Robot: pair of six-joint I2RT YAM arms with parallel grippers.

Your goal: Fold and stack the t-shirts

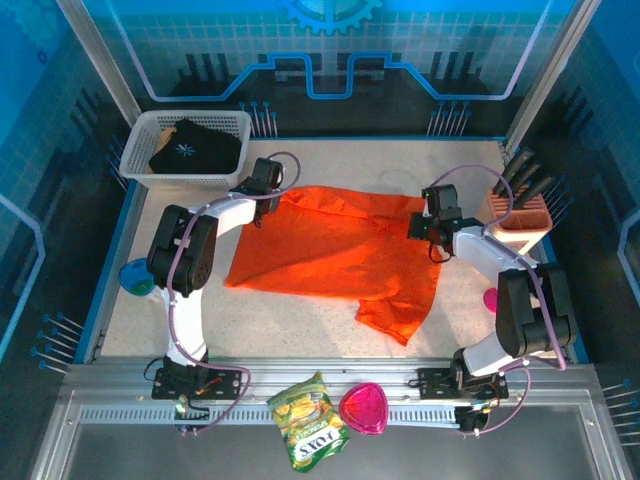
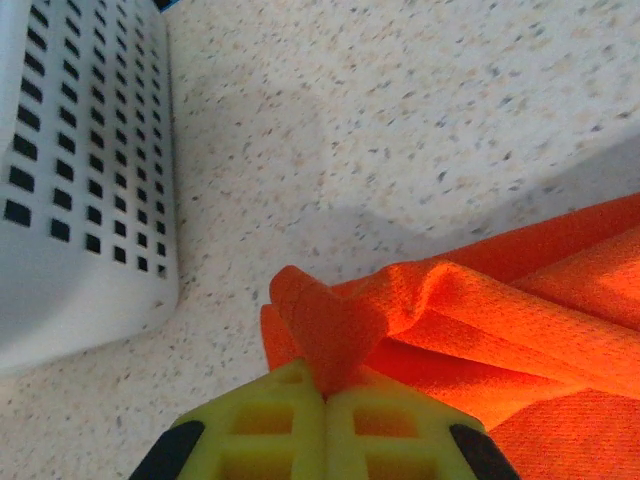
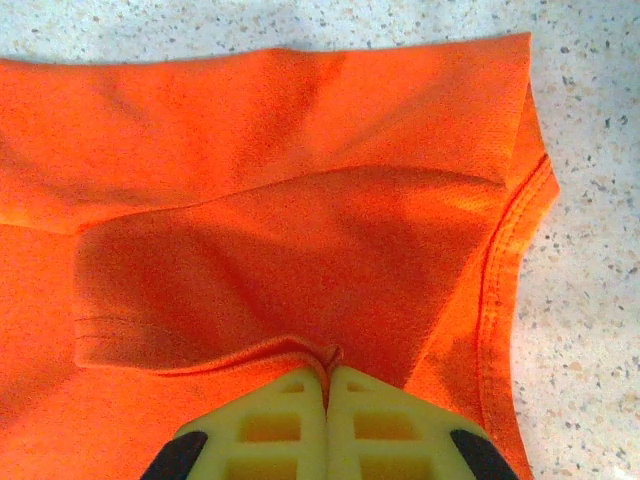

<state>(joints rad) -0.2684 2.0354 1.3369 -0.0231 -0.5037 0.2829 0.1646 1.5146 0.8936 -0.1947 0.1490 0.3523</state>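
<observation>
Grippers L & R both pinch orange shirt

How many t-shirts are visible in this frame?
2. The orange t-shirt lies spread across the middle of the table. The black t-shirt sits in the white basket at the far left. Others could be hidden beneath it.

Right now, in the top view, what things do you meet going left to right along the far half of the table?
white basket, left gripper, orange shirt, right gripper, pink rack
</observation>
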